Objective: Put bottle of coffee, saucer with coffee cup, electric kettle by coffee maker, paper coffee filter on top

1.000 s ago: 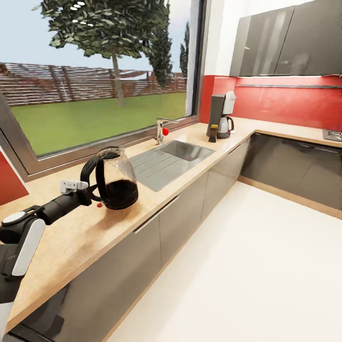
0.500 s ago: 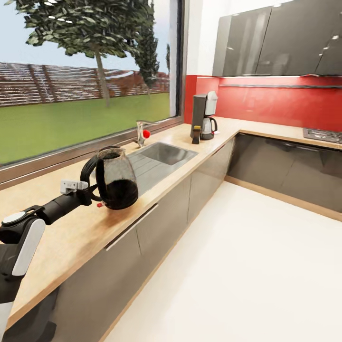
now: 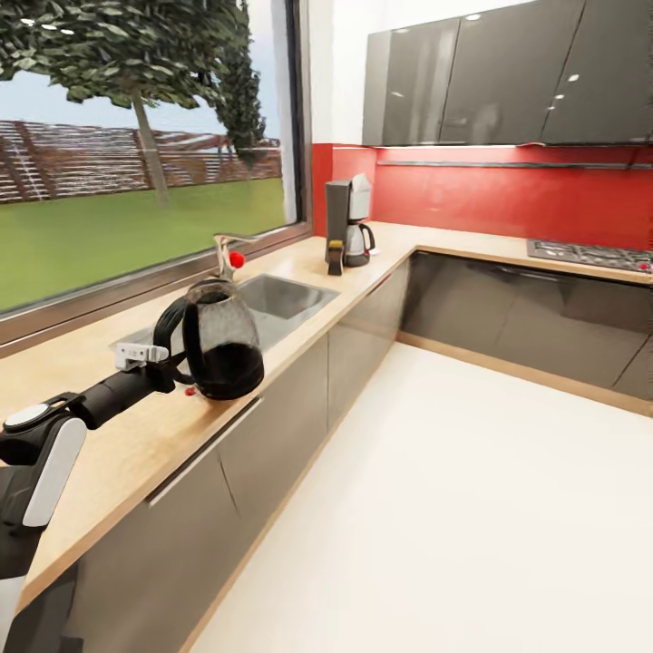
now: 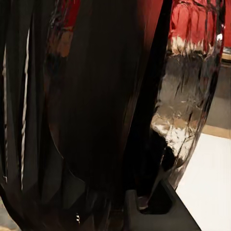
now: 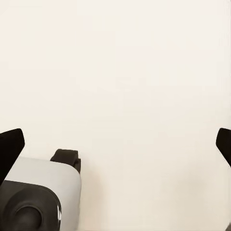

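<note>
Electric kettle [image 3: 220,343]: rounded, glossy, dark brown-black with glassy reflections; black loop handle toward the arm, red dot at its base. Carried above the near stretch of the kitchen countertop [image 3: 136,435]; whether it touches the top I cannot tell.
Left gripper [image 3: 168,363]: clamped on the kettle's loop handle; arm black with a white-grey joint cover. Same hold and same place in the head view as half a second ago.
Change since earlier frame: the whole head view has slid, so the camera turned; window occupies less of the picture, more of the right-hand cabinets and hob [image 3: 589,255] visible. Kettle and arm unchanged relative to the camera.
Countertop: pale beige wood-look, L-shaped, over glossy dark grey cabinet fronts.
Sink [image 3: 281,297]: brushed steel, rectangular basin, tap with red knob behind.
Coffee maker [image 3: 347,222]: tall black body, white-silver housing, glass carafe; stands on the counter near the corner, against the red wall, well apart from the kettle.
Right gripper [image 5: 115,144]: dark fingertips spread wide at the frame edges, nothing between them; pale floor beneath.
</note>
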You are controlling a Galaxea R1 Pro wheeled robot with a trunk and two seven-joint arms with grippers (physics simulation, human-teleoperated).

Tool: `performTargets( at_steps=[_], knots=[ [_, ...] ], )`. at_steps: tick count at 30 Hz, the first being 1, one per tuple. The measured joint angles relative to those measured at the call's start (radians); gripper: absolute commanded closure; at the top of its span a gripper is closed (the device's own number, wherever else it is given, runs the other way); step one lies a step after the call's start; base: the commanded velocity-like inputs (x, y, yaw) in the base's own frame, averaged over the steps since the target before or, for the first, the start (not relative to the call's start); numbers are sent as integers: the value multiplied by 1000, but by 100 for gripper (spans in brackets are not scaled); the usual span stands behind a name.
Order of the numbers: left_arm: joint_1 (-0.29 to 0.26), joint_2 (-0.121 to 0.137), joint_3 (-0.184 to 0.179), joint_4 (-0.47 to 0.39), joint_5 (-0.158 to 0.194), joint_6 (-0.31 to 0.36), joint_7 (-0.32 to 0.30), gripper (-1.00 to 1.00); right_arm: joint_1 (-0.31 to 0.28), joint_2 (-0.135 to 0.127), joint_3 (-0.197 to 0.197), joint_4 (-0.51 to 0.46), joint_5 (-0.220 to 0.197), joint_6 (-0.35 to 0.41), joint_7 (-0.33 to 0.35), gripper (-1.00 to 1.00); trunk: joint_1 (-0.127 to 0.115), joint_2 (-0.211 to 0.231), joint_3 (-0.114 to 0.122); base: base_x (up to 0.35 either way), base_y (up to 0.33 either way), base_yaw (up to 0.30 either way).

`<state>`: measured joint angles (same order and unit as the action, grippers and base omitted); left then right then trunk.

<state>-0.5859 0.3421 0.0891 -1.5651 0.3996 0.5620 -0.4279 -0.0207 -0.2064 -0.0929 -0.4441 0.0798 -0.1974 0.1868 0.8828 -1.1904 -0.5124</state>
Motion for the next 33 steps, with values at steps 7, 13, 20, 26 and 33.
performTargets(
  at_steps=[7, 13, 20, 26, 33],
  knots=[
    [1, 0, 0, 0, 0, -1, 0, 100, 0, 0, 0, 0, 1, 0, 0, -100, 0, 0, 0, 238, -190, -21],
    [1, 0, 0, 0, 0, -1, 0, 100, 0, 0, 0, 0, 1, 0, 0, -100, 0, 0, 0, 246, -196, -3],
    [0, 0, 0, 0, 0, -1, 0, 100, 0, 0, 0, 0, 1, 0, 0, -100, 0, 0, 1, 247, -196, -135],
    [0, 0, 0, 0, 0, -1, 1, 100, 0, 0, 0, 0, 1, 0, 0, -100, 0, 0, 3, 247, -197, -243],
    [1, 0, 0, 0, 0, 0, 1, 100, 0, 0, 0, 0, 1, 0, 0, -100, 0, 0, 6, 247, -197, -128]
  ],
)
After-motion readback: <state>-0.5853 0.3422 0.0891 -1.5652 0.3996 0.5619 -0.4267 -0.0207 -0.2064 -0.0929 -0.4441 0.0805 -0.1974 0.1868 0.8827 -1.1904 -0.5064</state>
